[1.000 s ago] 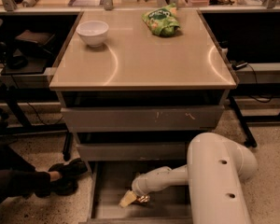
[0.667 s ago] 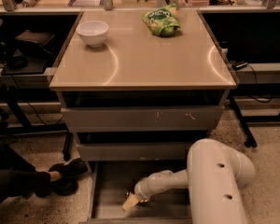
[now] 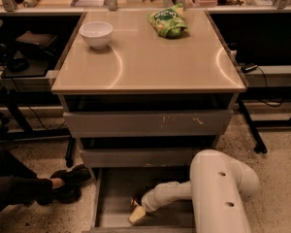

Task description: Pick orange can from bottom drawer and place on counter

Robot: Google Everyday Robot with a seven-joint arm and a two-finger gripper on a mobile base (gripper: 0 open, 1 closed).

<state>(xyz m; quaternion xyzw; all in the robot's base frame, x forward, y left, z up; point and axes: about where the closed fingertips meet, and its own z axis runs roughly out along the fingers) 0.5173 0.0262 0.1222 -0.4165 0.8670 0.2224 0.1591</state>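
The end effector (image 3: 137, 212) is held low inside the bottom drawer (image 3: 115, 198), under two other grey drawers (image 3: 148, 124). Whether it is spread or pressed together cannot be told. A small dark bit just beside it may be the orange can (image 3: 135, 202). A white bowl (image 3: 96, 33) and a green snack bag (image 3: 168, 22) are set on the surface (image 3: 155, 62) above. A black shoe (image 3: 70, 178) is seen to the left.

Cut off by the lower edge: front of the bottom drawer (image 3: 111, 203) and the white arm (image 3: 218, 198). Half hidden behind the gripper (image 3: 137, 213) inside that drawer: a small dark shape (image 3: 134, 201), too blurred to name.
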